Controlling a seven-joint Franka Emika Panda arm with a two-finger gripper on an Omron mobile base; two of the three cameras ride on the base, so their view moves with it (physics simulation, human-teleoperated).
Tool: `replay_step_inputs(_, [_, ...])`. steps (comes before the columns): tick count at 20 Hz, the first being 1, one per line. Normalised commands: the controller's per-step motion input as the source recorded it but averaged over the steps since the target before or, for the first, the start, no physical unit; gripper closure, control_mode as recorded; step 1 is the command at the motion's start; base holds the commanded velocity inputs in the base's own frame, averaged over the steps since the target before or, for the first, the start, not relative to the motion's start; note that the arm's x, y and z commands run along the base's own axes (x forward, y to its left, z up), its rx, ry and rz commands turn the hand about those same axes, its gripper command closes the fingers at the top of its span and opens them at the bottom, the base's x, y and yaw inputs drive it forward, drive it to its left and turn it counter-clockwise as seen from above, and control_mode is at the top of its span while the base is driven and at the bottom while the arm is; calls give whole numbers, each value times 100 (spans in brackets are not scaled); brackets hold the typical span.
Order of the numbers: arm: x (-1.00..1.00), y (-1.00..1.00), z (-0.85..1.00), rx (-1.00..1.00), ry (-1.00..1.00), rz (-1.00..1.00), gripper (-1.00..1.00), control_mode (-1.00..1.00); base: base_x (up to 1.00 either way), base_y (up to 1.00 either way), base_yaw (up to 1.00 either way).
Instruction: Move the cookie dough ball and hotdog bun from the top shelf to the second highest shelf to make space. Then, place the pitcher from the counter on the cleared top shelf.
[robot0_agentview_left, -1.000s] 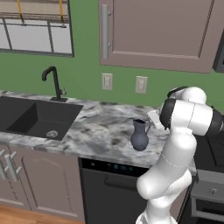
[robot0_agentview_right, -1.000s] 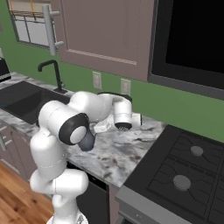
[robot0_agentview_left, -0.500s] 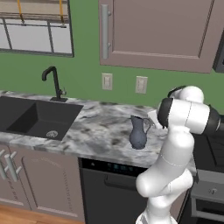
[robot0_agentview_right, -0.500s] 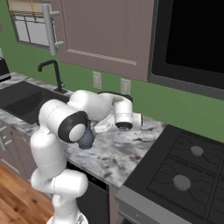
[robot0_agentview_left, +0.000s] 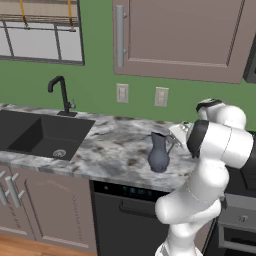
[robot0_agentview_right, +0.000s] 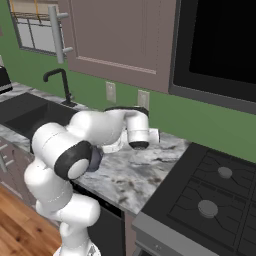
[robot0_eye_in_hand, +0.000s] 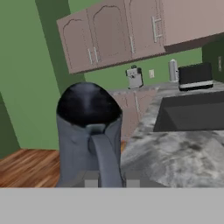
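The gripper (robot0_agentview_left: 176, 141) sits at the handle of the pitcher (robot0_agentview_left: 158, 153); whether the fingers have closed on that handle I cannot tell. The pitcher is upright, near the counter's (robot0_agentview_left: 115, 150) front edge, well right of the sink (robot0_agentview_left: 42, 136); its mouth looks dark, contents unclear. Judging so, this is the pitcher step: next, confirm the hold and carry it to the top shelf.

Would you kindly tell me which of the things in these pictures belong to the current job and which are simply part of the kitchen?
Belonging to the job:
- the pitcher, upright
- the counter it stands on
- the claw, at the pitcher's handle

Just there:
- the sink
- the tap
- the wall sockets
- the hob
- the upper cabinet
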Motion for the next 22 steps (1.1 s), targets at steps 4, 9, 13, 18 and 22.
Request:
replay_step_inputs(4, [-100,56,88,-13,-8,-12,100,-100,0,0,0])
replay_step_inputs(9, [-100,52,92,-27,0,-26,100,-100,0,0,0])
replay_step_inputs(13, [-100,44,72,-29,1,-39,100,-100,0,0,0])
replay_step_inputs(18, [-98,26,59,-24,1,-51,100,-100,0,0,0])
replay_step_inputs(22, [-87,7,66,-19,0,-57,100,-100,0,0,0])
